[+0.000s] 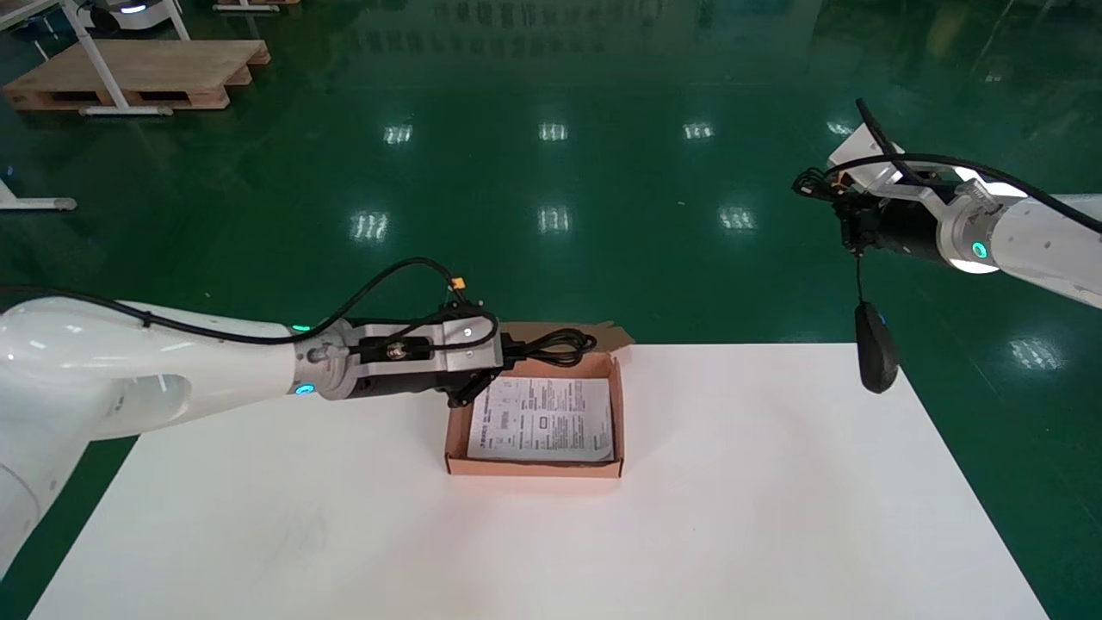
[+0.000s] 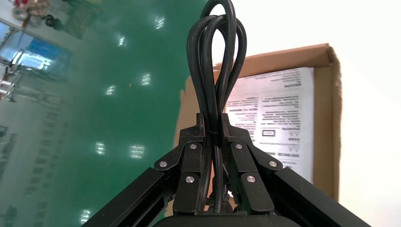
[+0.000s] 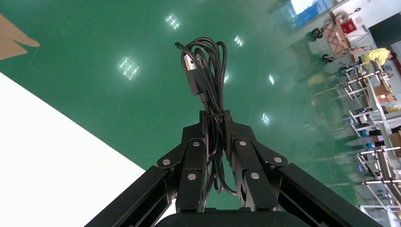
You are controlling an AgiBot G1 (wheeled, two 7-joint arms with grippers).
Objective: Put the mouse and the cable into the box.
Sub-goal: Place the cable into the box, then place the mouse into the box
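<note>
At frame centre the box (image 1: 534, 469) sits on the white table (image 1: 775, 517). Over its far left corner the left gripper (image 1: 508, 352) is clamped tight on the looped cable (image 1: 560, 344). At upper right the right gripper (image 3: 215, 120) pinches a bundled cord (image 3: 208, 71), and the mouse (image 1: 876, 349) dangles below it.

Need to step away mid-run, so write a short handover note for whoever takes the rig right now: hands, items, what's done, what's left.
The left hand is shut on the coiled cable, held above the far left corner of the open box.
The right hand is raised off to the right, shut on the bundled mouse cord; the mouse dangles below it by the far right edge of the table.
The box holds only a printed sheet.
Done: both items are lifted.
Left: release the cable in the box, then bring the mouse over and put it in.
</note>
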